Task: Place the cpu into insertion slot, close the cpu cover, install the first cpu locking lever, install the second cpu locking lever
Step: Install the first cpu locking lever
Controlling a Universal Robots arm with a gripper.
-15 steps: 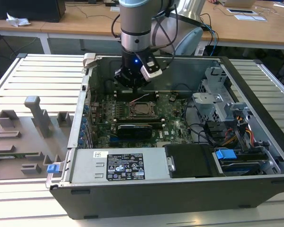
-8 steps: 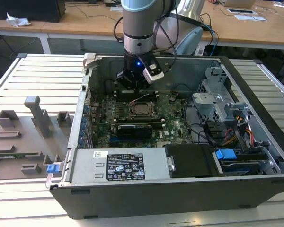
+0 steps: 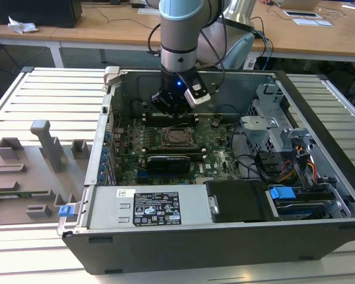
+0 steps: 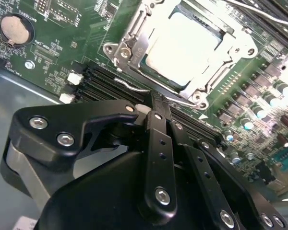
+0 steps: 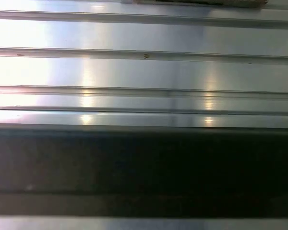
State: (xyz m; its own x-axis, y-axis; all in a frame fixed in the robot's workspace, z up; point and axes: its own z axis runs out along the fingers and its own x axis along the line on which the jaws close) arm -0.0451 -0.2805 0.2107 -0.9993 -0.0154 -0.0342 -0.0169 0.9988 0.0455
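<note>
The pale silver-grey square cpu (image 4: 182,45) lies in the silvery-rimmed square insertion slot (image 3: 177,137) on the green motherboard (image 3: 219,155), under the thin silvery frame-shaped cpu cover (image 4: 134,48). The black gripper (image 4: 156,111) hangs just beyond the slot's far side, fingers pressed together on nothing.

Open computer case (image 3: 319,112) on a slatted table (image 3: 47,94) — grey fixtures (image 3: 41,148), perhaps plastic.

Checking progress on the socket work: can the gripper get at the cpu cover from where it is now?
Probably yes. The gripper hangs just beside the cpu cover, which lies down over the cpu, and nothing stands between them on the motherboard.
</note>
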